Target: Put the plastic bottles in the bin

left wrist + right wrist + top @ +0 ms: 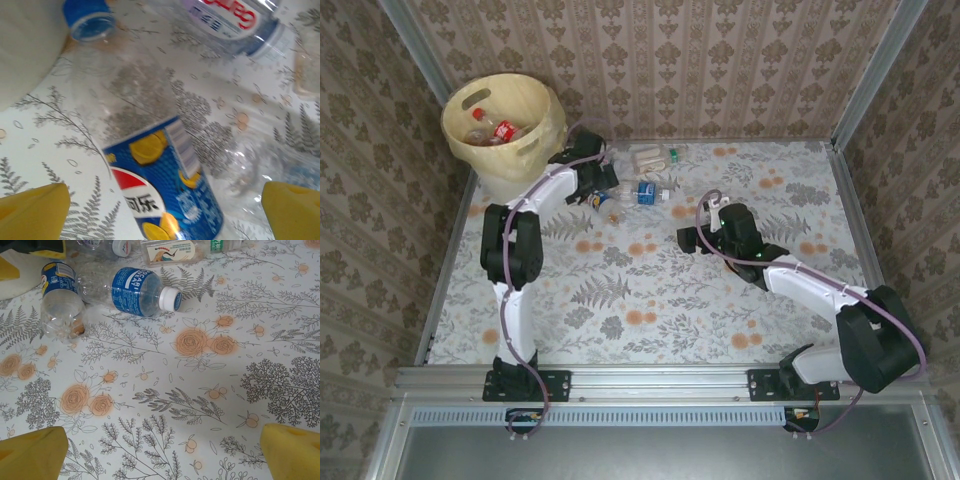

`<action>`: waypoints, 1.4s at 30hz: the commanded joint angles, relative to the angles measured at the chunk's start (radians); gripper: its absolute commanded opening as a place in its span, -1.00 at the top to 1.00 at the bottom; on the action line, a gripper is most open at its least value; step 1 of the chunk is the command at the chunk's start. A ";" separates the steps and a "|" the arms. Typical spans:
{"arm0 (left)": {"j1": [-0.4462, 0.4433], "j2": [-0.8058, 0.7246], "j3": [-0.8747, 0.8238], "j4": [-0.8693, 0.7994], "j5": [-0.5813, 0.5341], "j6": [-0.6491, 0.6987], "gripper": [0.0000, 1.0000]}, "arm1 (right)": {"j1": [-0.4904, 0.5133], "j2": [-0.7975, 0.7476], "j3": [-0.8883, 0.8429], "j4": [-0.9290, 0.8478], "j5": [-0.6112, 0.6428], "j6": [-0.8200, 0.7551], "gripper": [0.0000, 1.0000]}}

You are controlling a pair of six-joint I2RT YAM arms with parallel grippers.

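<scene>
Left wrist view: lining up on a bottle.
Left jaws gape either side of the blue-label bottle (160,195) lying on the desk (45,150); right jaws also released. Next, probably: clench, lift, carry to the bin (535,140).

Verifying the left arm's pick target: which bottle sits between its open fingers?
The blue-capped Pepsi bottle, with a blue-and-yellow label, lies centred in front of the open left gripper; the red-lettered bottle lies beyond it.
</scene>
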 commanded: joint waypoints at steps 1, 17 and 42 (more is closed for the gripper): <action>0.016 0.039 0.034 -0.027 -0.059 -0.064 -0.97 | 0.000 -0.037 -0.018 -0.009 0.027 0.024 -1.00; 0.026 0.116 -0.064 0.132 0.052 -0.072 -0.45 | 0.000 -0.193 -0.083 -0.086 0.053 0.033 -1.00; 0.024 -0.171 -0.479 0.348 0.200 0.101 0.05 | 0.001 -0.145 -0.093 0.085 -0.085 0.048 -1.00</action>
